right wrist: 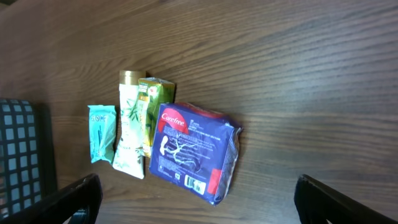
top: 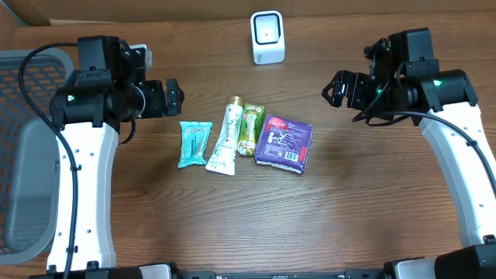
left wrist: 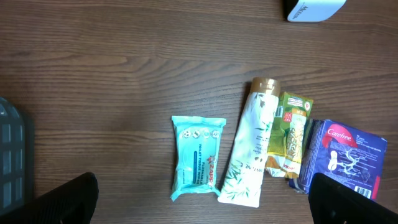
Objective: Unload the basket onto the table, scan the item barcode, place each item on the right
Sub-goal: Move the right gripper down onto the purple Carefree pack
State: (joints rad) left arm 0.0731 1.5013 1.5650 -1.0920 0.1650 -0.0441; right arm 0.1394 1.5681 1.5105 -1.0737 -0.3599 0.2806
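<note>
Left gripper (top: pixel 172 94): jaws wide apart, holding nothing.
Right gripper (top: pixel 335 89): jaws spread, holding nothing.
Items: teal wipes pack (top: pixel 194 144), white tube (top: pixel 225 139), green packet (top: pixel 251 129), purple Carefree pack (top: pixel 284 143) — side by side, mid-table (top: pixel 349 209).
Scanner (top: pixel 267 36): white, far edge.
Basket (top: pixel 15 70): grey mesh, left edge — all four items lie outside it.

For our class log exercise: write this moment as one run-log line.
left gripper open, empty | right gripper open, empty | wipes, tube, sachet, pads on table, untouched | scanner beyond them
</note>
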